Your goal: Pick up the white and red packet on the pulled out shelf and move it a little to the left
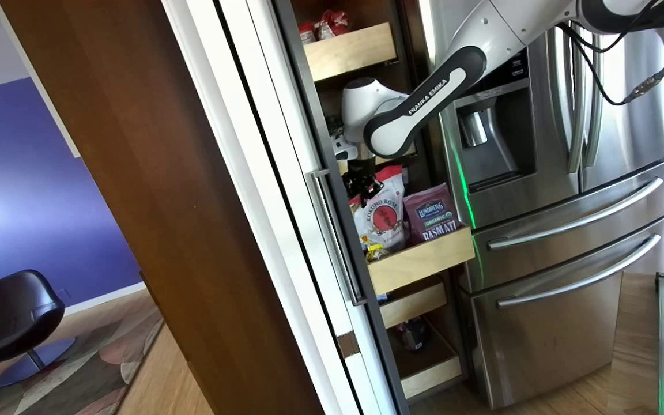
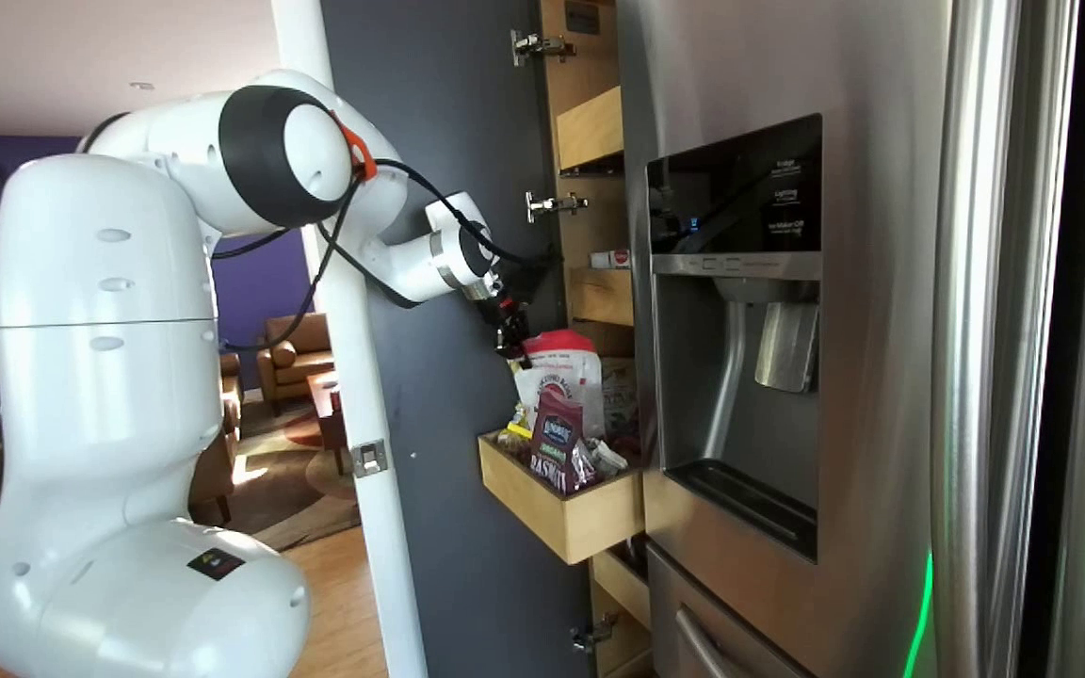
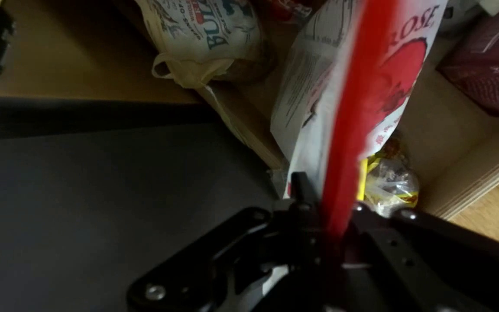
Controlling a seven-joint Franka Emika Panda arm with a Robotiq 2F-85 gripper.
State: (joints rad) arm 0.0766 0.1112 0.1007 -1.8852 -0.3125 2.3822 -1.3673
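Observation:
The white and red packet (image 1: 384, 216) stands upright at the left part of the pulled out shelf (image 1: 424, 260), with its red top edge uppermost. It also shows in an exterior view (image 2: 569, 369) and in the wrist view (image 3: 401, 82). My gripper (image 1: 371, 193) is at the packet's top left corner, with its fingers pointing down. In the wrist view the gripper (image 3: 324, 212) has a finger on each side of the red top edge and looks shut on it. Its right fingertip is partly hidden by the red edge. The packet's bottom is hidden in the exterior views.
A purple basmati bag (image 1: 431, 213) stands right of the packet. A clear bag with yellow edges (image 3: 392, 186) lies beside the packet's lower part. A bulgur bag (image 3: 206, 30) sits behind. The dark cabinet door (image 2: 448, 424) is close on the left, the steel fridge (image 1: 516, 207) on the right.

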